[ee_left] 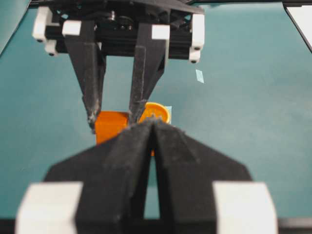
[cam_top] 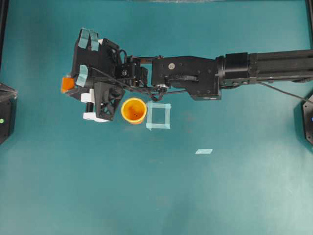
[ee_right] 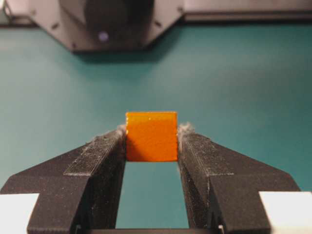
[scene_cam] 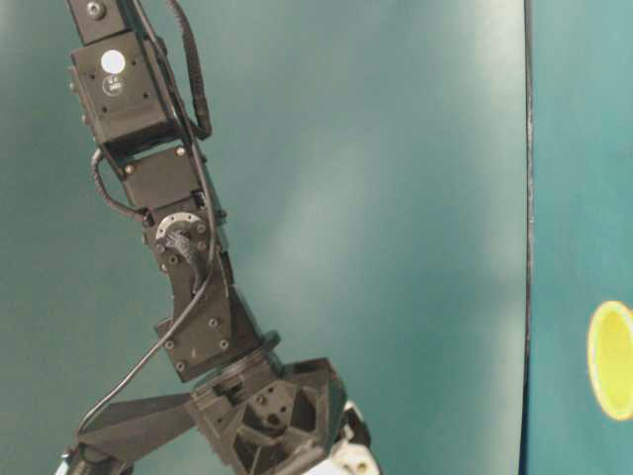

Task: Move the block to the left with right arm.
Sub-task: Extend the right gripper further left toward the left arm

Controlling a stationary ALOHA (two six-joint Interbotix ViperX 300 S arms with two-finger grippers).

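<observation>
The small orange block (ee_right: pixel 151 136) sits between the two black fingertips of my right gripper (ee_right: pixel 151 141), touching both. Overhead, the block (cam_top: pixel 67 84) shows at the left end of the long right arm (cam_top: pixel 205 76), which reaches across from the right. The left wrist view shows the right gripper (ee_left: pixel 113 119) pointing down, shut on the block (ee_left: pixel 109 127). The block is held up off the table. My left gripper (ee_left: pixel 153 126) is shut and empty, pointing at the block from close by.
A round orange-yellow cup (cam_top: pixel 133 110) stands just right of the right gripper, beside a pale tape square (cam_top: pixel 158 116). A small tape scrap (cam_top: pixel 204 151) lies further right. Part of the left arm (cam_top: pixel 5 117) shows at the left edge.
</observation>
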